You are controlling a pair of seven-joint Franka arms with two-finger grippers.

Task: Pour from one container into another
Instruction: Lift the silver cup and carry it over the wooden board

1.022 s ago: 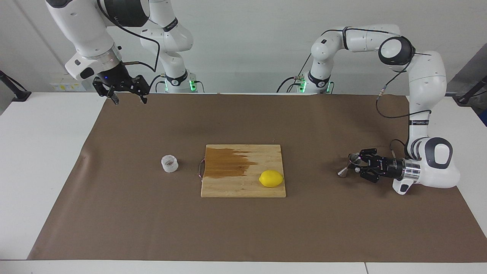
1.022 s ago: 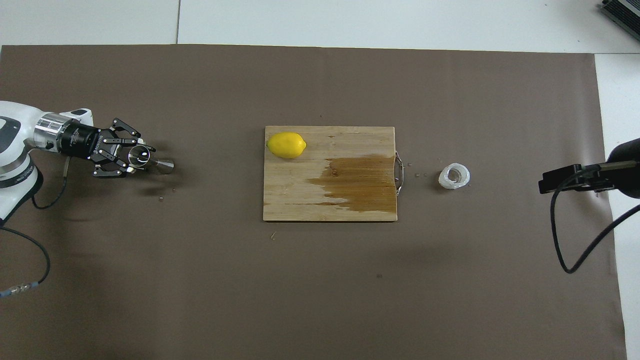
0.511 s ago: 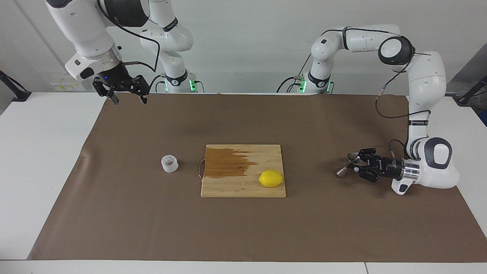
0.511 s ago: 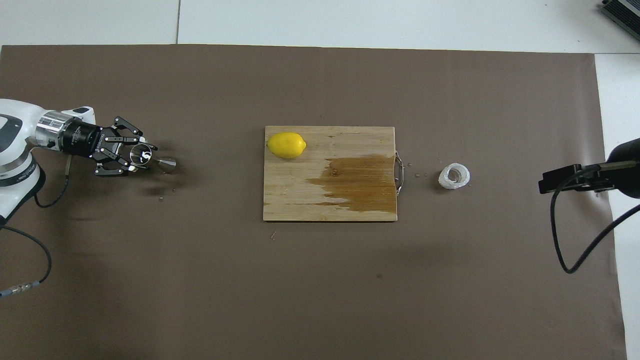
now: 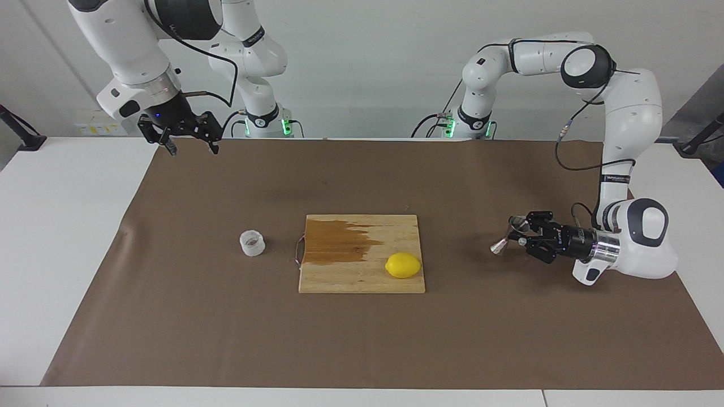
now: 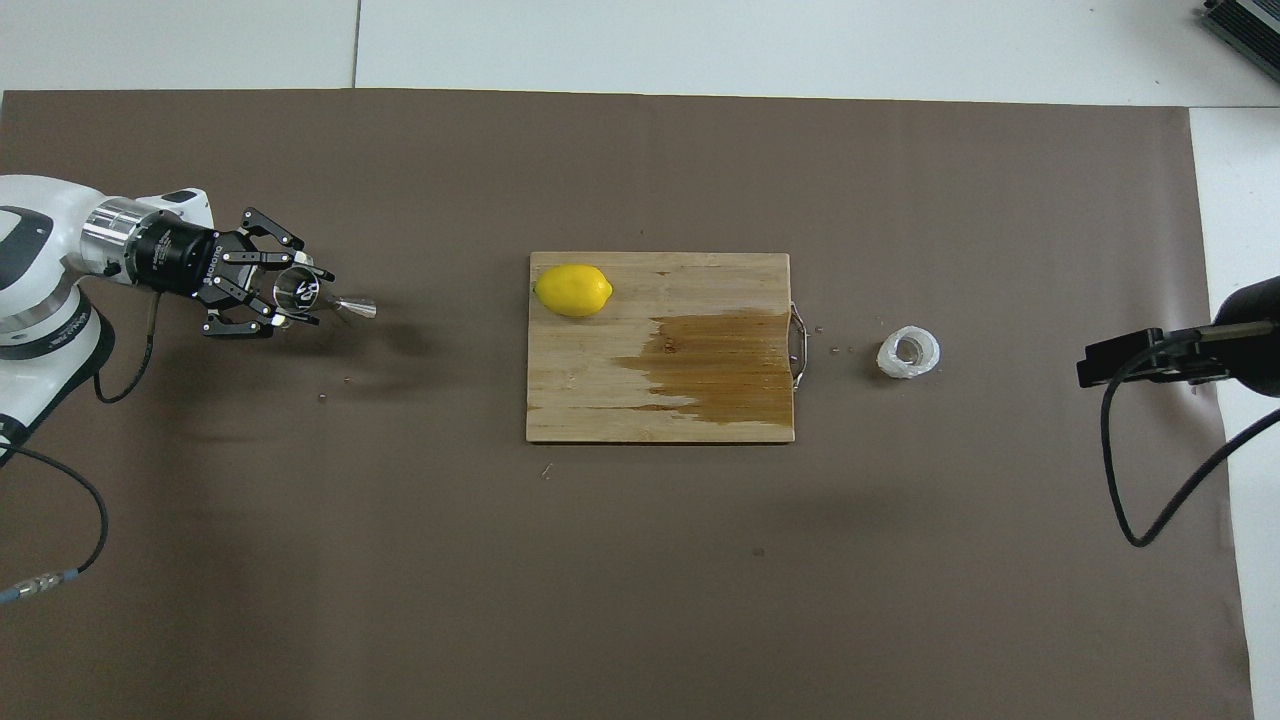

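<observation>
While clenched on tilted jigger (image 5: pixel 505 239), left hand (image 5: pixel 523 237) hangs over mat | cup (image 5: pixel 252 243) well apart

We see the left claw (image 5: pixel 519 236), clamped on the tilted jigger (image 5: pixel 507 237), now lifted higher off the brown mat (image 5: pixel 226 339) and carried toward the cutting board (image 5: pixel 362 277), its shadow separating beneath it.
</observation>
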